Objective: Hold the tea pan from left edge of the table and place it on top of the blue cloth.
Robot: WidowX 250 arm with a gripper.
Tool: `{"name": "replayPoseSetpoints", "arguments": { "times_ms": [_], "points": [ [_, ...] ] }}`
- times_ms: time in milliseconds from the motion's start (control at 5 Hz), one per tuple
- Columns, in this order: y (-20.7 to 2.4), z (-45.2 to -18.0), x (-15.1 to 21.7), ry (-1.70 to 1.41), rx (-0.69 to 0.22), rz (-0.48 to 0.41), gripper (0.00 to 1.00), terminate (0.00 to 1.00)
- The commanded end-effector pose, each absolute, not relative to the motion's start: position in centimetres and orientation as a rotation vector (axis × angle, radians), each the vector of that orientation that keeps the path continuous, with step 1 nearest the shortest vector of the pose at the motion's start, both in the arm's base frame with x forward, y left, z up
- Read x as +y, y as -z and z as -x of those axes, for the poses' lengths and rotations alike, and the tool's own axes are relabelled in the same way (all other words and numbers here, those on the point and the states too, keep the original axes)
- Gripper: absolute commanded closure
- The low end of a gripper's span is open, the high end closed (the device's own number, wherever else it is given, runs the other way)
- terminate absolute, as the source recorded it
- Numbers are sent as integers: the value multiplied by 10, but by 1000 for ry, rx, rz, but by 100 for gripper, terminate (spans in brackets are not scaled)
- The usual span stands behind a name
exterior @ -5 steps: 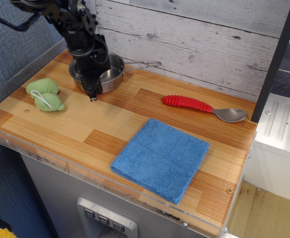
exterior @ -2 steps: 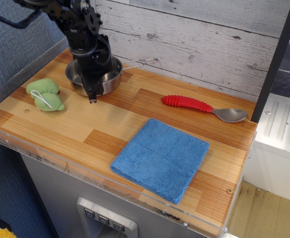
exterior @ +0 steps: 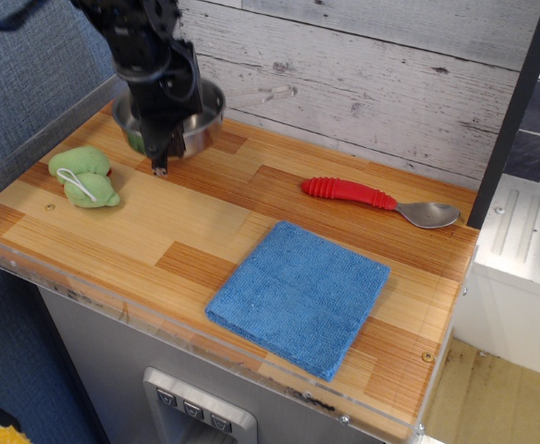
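The tea pan [exterior: 199,115] is a small shiny steel saucepan at the back left, lifted off the table [exterior: 150,231], its thin wire handle [exterior: 263,94] pointing right along the wall. My black gripper [exterior: 163,148] is shut on the pan's near rim, one fingertip showing below the pan. The arm hides much of the pan's bowl. The blue cloth [exterior: 300,294] lies flat near the front edge, right of centre, well apart from the pan.
A green plush toy [exterior: 85,176] lies at the left edge, just below and left of the gripper. A red-handled metal spoon [exterior: 376,199] lies at the right back. A whitewashed plank wall stands close behind the pan. A clear acrylic rim runs along the front.
The gripper has risen and shifted slightly left with the pan in it; the pan, first resting on the table, now hangs above it. The cloth, toy and spoon have not moved.
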State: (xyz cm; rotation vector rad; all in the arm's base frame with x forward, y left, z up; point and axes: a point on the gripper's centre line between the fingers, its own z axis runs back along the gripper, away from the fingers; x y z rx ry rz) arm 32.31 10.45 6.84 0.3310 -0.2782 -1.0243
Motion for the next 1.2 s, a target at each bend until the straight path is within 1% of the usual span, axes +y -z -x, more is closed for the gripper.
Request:
{"name": "replayPoseSetpoints", "arguments": {
  "times_ms": [0,200,400,600,1000],
  "points": [
    [-113,-305,65,1184,-358,-407,100,0],
    [-113,-293,33,1289,-356,-393,100,0],
    [-105,-277,6,1384,-352,-377,100,0],
    [-93,-259,-10,1468,-306,-351,100,0],
    [-69,-237,-31,1582,-234,-297,100,0]
  ]
}}
